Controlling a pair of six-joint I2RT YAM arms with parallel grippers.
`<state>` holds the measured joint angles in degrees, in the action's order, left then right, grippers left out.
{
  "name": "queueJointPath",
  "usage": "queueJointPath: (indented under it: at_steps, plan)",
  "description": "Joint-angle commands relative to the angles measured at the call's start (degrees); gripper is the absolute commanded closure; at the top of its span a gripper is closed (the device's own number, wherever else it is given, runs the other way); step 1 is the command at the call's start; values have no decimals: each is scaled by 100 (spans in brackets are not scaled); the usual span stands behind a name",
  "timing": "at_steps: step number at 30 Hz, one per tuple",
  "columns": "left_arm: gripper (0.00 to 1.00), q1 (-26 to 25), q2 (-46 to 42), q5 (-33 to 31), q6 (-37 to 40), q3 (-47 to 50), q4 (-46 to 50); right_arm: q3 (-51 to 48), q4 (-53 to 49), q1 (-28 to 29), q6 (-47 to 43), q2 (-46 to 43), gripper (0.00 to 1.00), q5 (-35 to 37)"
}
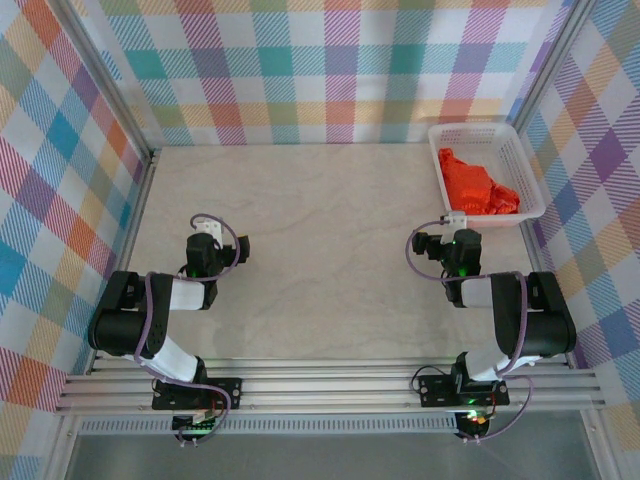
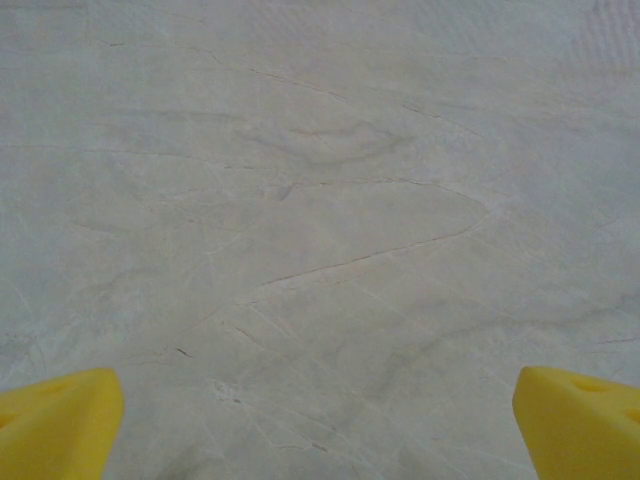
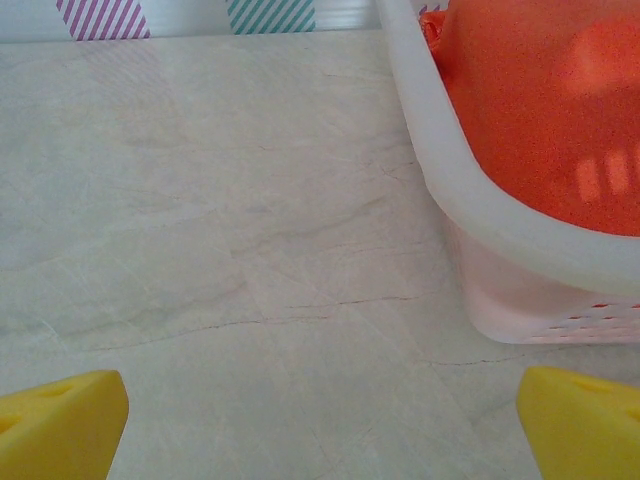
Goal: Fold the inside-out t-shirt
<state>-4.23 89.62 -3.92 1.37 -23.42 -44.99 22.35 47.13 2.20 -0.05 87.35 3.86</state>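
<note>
Quick headcount: one t-shirt [image 1: 477,186], one white basket [image 1: 481,131], two arms, and that's all on the worktop [image 1: 330,250].

The t-shirt is bright orange-red, bunched into a heap inside the basket, sitting toward its near half. The basket is tucked into the far right corner, around 1 o'clock on the worktop, with its right side close against the plaid wall [image 1: 575,150].

The left fingers [image 1: 204,226] are spread wide open and hold nothing. The left wrist camera has one yellow pad [image 2: 55,425] at 7 o'clock and the other at 5 o'clock, with bare pale worktop between and ahead of them. The right fingers [image 1: 456,218] are spread just as wide and also hold nothing. They're just short of the basket's near left corner, which sits at roughly 1 o'clock from them. On the right wrist camera the two pads [image 3: 585,425] are again at 7 and 5, and the basket rim [image 3: 470,195] curves in from 2 o'clock with the orange fabric [image 3: 540,110] bulging above it.

For room, plaid walls close off 9, 12 and 3 o'clock, and a metal rail [image 1: 330,385] runs along 6 where the arm bases are bolted. The whole middle and left of the worktop is open, flat surface.
</note>
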Motion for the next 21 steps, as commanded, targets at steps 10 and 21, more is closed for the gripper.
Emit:
queueJointPath:
  at_steps: [10, 21]
  plan:
    - [0, -261, -2315, 460, -1254, -1798, 4207, 2281, -5078, 29, 2177, -2216, 0, 1867]
    - [0, -224, -2546, -844, -2627, -2243, 6273, 3980, -6254, -130, 2762, -241, 1, 1592]
